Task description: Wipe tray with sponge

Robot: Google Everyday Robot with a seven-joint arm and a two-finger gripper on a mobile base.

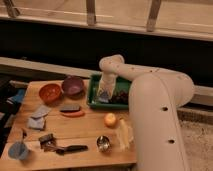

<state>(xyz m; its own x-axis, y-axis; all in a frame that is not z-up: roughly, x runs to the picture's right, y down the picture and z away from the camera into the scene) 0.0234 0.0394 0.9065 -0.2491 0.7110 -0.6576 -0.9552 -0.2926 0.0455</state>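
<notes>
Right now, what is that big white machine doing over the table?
A one-armed robot is reaching across the wooden table, and its gripper is down inside the dark green rectangular plastic tray. A small pale blue-grey sponge sits at the gripper's tip, low in the tray, so it looks to be wiping the tray. The purple round bowl and the orange round bowl stand just left of the tray, apart from the gripper.
</notes>
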